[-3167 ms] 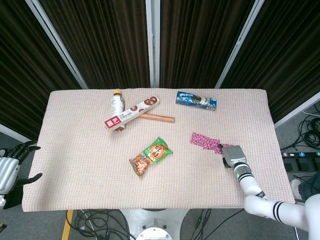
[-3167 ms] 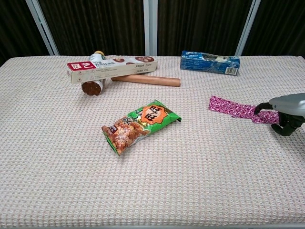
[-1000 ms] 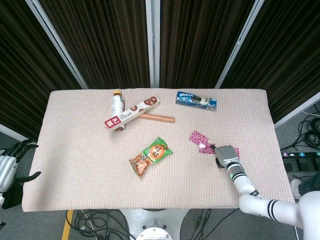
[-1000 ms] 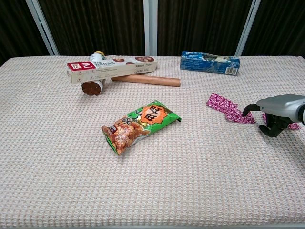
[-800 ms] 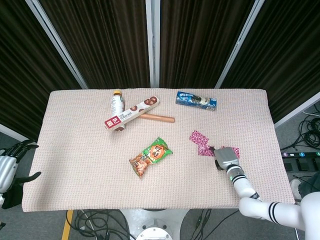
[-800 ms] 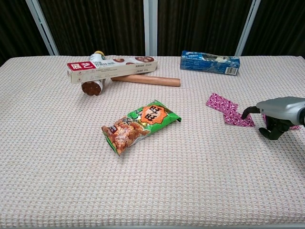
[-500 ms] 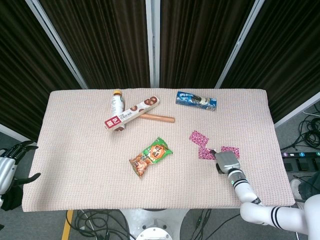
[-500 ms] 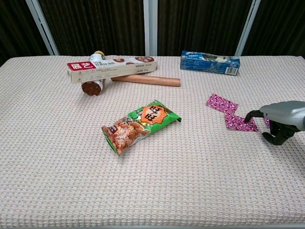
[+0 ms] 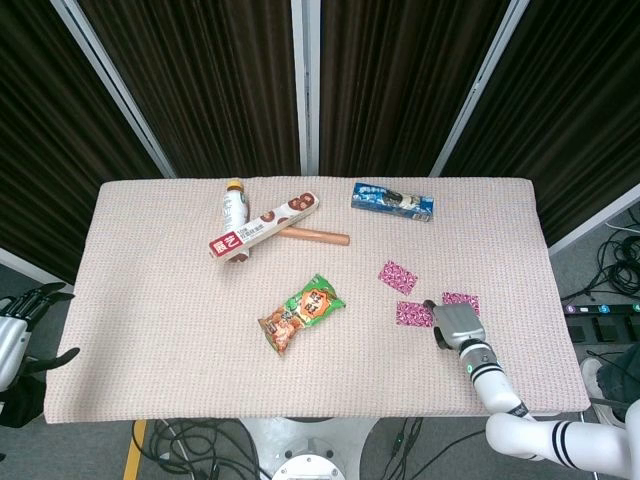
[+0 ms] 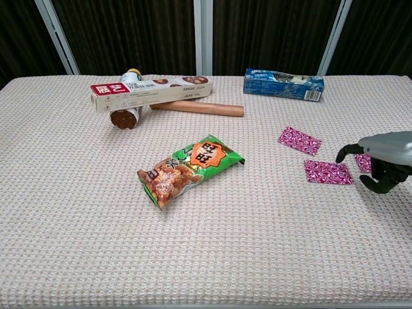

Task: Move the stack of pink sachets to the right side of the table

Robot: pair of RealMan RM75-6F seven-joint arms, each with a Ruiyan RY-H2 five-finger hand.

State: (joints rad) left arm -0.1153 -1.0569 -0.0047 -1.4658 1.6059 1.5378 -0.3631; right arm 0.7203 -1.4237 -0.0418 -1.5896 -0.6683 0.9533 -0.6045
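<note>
The pink sachets lie apart on the table's right half rather than as a stack. One pink sachet (image 9: 398, 276) (image 10: 300, 140) sits furthest back. A second sachet (image 9: 414, 314) (image 10: 328, 172) lies nearer the front. The third sachet (image 9: 460, 301) (image 10: 364, 162) is partly hidden under my right hand (image 9: 455, 326) (image 10: 383, 161). That hand hovers low with its fingers half curled like a claw, one fingertip close to the second sachet, and holds nothing that I can see. My left hand (image 9: 14, 338) hangs off the table's left edge with fingers spread, seen only in the head view.
A green snack bag (image 9: 301, 313) (image 10: 188, 168) lies mid-table. At the back are a long red-and-white box (image 9: 264, 226) (image 10: 151, 93), a small bottle (image 9: 234, 205), a brown stick (image 9: 315, 236) (image 10: 197, 108) and a blue box (image 9: 392, 201) (image 10: 283, 84).
My right hand slid slightly left and toward the near edge of the table, dragging the sachets. The overlapping pink strip has spread into three separate pieces. The left hand barely moved.
</note>
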